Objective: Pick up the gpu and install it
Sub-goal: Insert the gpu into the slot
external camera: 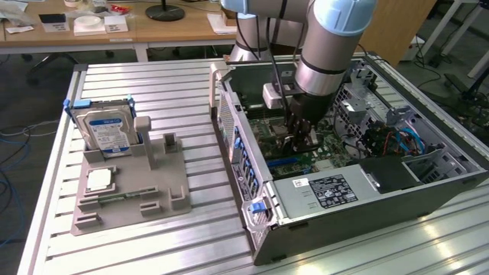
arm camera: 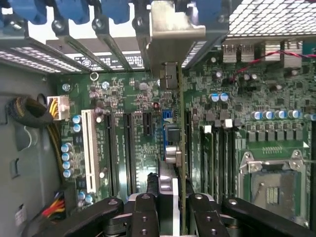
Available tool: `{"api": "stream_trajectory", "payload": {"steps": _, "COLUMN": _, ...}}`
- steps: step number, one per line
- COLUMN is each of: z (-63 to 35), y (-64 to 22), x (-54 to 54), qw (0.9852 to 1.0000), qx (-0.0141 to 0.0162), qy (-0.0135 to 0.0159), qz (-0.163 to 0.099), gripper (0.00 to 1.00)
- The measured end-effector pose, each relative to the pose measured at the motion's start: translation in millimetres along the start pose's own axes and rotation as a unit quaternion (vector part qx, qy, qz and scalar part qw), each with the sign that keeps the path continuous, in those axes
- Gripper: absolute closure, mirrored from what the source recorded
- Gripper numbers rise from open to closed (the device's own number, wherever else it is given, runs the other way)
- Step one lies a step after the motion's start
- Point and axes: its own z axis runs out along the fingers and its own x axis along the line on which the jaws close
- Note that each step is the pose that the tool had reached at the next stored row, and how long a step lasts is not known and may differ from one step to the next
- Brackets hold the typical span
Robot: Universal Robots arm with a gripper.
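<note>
My pincer [arm camera: 175, 207] is clenched on the gpu [arm camera: 180, 148], edge-on above the motherboard [arm camera: 133, 128] inside the case [external camera: 367, 200], so pickup looks done and seating in a slot remains

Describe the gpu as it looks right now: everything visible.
The gpu is a thin card seen edge-on, standing upright over the green motherboard inside the open computer case. Its silvery metal bracket sits at the case's rear slot openings, with a dark connector just below it. The gripper is shut on the card's near end, its black fingers on either side. Whether it is fully seated cannot be told.
</note>
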Motion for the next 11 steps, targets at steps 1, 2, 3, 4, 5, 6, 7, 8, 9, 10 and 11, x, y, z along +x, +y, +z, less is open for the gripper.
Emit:
{"api": "stream_trajectory", "payload": {"steps": 1, "z": 1.6, "y": 1.4, "x": 0.2, "qw": 1.0, "qx": -0.0001, "qy": 0.0001, "qz": 0.0, "gripper": 0.72}}
{"api": "stream_trajectory", "payload": {"steps": 2, "z": 3.4, "y": 2.1, "x": 0.2, "qw": 1.0, "qx": -0.0001, "qy": 0.0001, "qz": 0.0, "gripper": 0.72}}
{"api": "stream_trajectory", "payload": {"steps": 3, "z": 5.1, "y": 2.7, "x": 0.2, "qw": 1.0, "qx": 0.0, "qy": -0.0001, "qz": 0.0, "gripper": 0.72}}
{"api": "stream_trajectory", "payload": {"steps": 4, "z": 5.5, "y": 3.3, "x": 0.3, "qw": 1.0, "qx": 0.0, "qy": 0.0001, "qz": 0.0, "gripper": 0.72}}
{"api": "stream_trajectory", "payload": {"steps": 5, "z": 5.7, "y": 4.3, "x": 0.4, "qw": 1.0, "qx": 0.0, "qy": 0.0001, "qz": 0.0, "gripper": 0.72}}
{"api": "stream_trajectory", "payload": {"steps": 6, "z": 5.7, "y": 5.7, "x": 0.5, "qw": 1.0, "qx": 0.0, "qy": 0.0001, "qz": 0.0, "gripper": 0.72}}
{"api": "stream_trajectory", "payload": {"steps": 7, "z": 5.7, "y": 6.8, "x": 0.5, "qw": 1.0, "qx": 0.0, "qy": 0.0001, "qz": 0.0, "gripper": 0.72}}
{"api": "stream_trajectory", "payload": {"steps": 8, "z": 5.8, "y": 8.1, "x": 0.6, "qw": 1.0, "qx": 0.0001, "qy": 0.0001, "qz": 0.0, "gripper": 0.72}}
{"api": "stream_trajectory", "payload": {"steps": 9, "z": 5.9, "y": 8.8, "x": 0.6, "qw": 1.0, "qx": 0.0001, "qy": 0.0, "qz": 0.0, "gripper": 0.72}}
{"api": "stream_trajectory", "payload": {"steps": 10, "z": 5.9, "y": 9.1, "x": 0.6, "qw": 1.0, "qx": 0.0, "qy": 0.0, "qz": 0.0, "gripper": 0.72}}
{"api": "stream_trajectory", "payload": {"steps": 11, "z": 6.0, "y": 9.1, "x": 0.7, "qw": 1.0, "qx": -0.0001, "qy": 0.0, "qz": 0.0, "gripper": 0.72}}
